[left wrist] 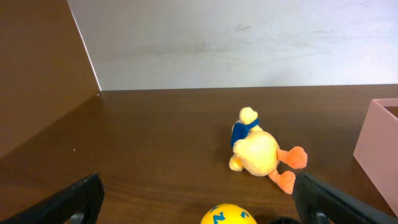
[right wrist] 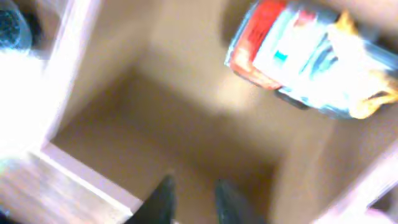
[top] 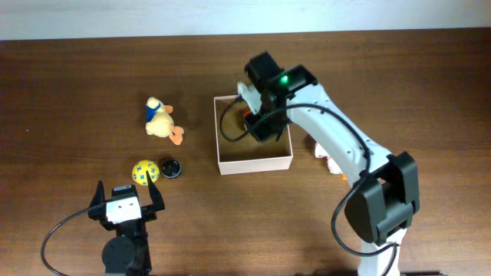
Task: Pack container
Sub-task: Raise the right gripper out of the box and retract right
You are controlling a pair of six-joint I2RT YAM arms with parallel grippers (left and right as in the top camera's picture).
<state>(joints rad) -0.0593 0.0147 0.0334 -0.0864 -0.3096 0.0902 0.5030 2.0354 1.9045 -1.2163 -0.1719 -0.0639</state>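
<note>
Left gripper [top: 127, 195] jaws released, spread wide over the dark wood-grain worktop [top: 77, 92]. Beyond it, a round yellow ball [top: 143, 171], then a fuzzy plush duck [top: 161, 121]. To their right sits the container [top: 253, 162] — square cardboard, white outside, brown within. Right gripper [right wrist: 194, 200] hangs over it — jaws blurred, grip unclear.

right wrist: toy [right wrist: 311, 62] blurred | left wrist: ball [left wrist: 228, 215] cut by bottom edge | overhead: container [top: 255, 162] partly under right arm [top: 337, 134]

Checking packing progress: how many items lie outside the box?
4: plush duck, yellow ball and small black item left of the container; a pale toy on its right, partly hidden under the right arm.
</note>
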